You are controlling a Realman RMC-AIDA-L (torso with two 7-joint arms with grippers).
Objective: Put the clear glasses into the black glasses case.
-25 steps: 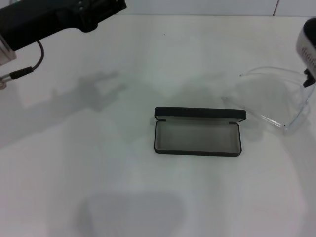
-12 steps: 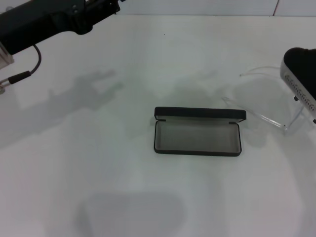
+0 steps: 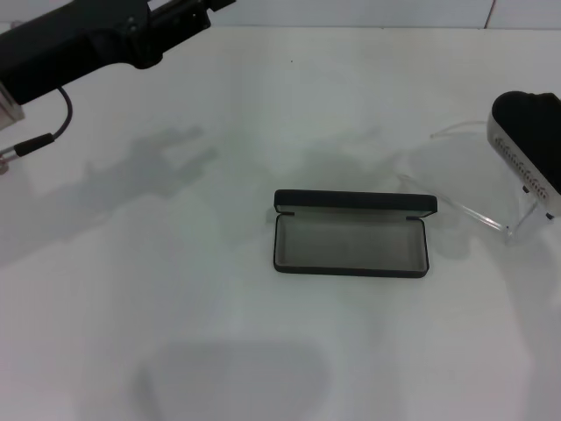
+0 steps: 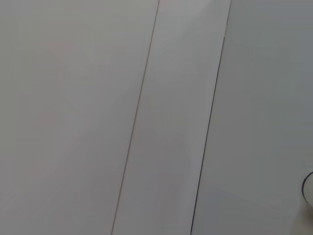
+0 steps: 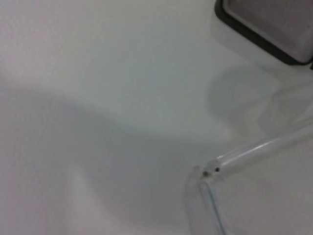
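Bench [image 3: 219,316] fills the head view, plain white and matte, soft grey shadows of the arms lying across it, a pale wall strip along the far edge. The black glasses case [image 3: 351,234] sits open at the middle, lid standing up at the back, grey lining showing. Off to its right, apart from it, the clear glasses [image 3: 478,210] rest on the bench, one clear arm reaching toward the case. The right pincer [image 3: 528,151] hangs over their outer end; whether it is wide or narrow, I cannot tell. The left pincer [image 3: 180,13] sits high at the far left, state unreadable. Its wrist camera shows only pale panels with thin seams.
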